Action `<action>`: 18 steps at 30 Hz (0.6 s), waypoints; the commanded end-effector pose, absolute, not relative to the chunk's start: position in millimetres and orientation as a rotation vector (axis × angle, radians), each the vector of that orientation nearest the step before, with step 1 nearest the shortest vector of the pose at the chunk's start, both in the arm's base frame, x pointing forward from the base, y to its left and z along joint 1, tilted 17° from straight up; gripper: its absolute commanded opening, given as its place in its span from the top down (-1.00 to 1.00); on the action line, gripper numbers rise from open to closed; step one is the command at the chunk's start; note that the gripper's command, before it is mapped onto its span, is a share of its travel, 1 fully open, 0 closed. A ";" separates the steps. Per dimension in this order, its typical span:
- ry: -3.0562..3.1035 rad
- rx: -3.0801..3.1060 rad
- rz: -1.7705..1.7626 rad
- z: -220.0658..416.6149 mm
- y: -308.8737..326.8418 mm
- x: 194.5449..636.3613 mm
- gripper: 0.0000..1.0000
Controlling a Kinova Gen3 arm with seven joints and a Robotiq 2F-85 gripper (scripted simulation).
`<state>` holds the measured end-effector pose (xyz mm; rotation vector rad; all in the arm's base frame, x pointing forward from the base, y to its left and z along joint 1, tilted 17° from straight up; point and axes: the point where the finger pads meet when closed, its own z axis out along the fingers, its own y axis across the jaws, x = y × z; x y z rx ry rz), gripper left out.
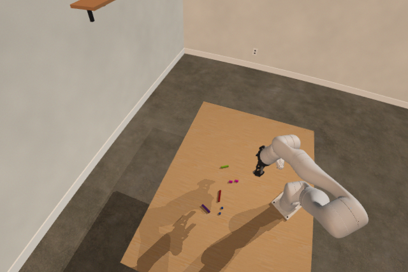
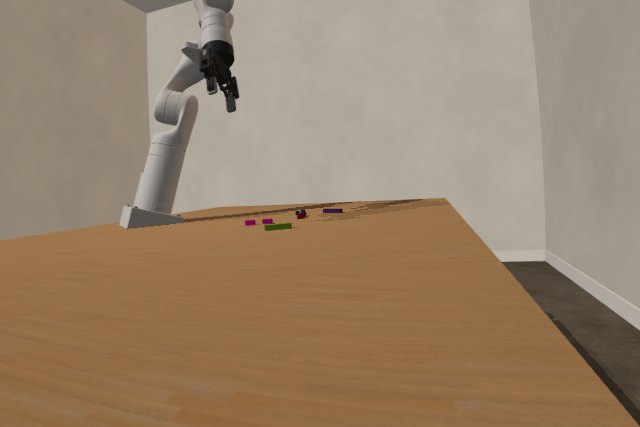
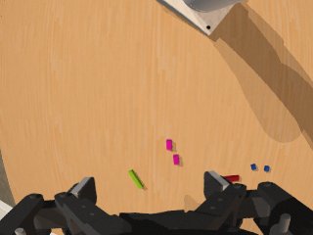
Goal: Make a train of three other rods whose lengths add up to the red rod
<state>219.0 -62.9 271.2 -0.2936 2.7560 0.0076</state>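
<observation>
We hang high above the table (image 1: 230, 124) with our gripper (image 2: 223, 92) spread wide and empty, so the whole matter is where the rods lie below us. Red is seven, and we judge lime plus two blues, or lime-free sets, must be weighed: lime, blue, blue fits. In the wrist view the lime rod (image 3: 136, 179) lies nearest, below and a little left of centre between our fingers, its long axis running diagonally. The two magenta rods (image 3: 172, 152) sit just beside each other farther out. The two blue rods (image 3: 260, 167) lie well to the right, near the red rod (image 3: 231, 178), which is partly hidden behind one finger. The purple rod (image 1: 205, 208) shows only from above and in the exterior view.
</observation>
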 end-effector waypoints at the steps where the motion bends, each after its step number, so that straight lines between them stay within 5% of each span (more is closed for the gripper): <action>1: 2.755 -0.298 0.007 271.6 -62.6 219.5 -1.00; 18: 2.721 -0.489 -0.024 273.7 -48.9 231.7 -1.00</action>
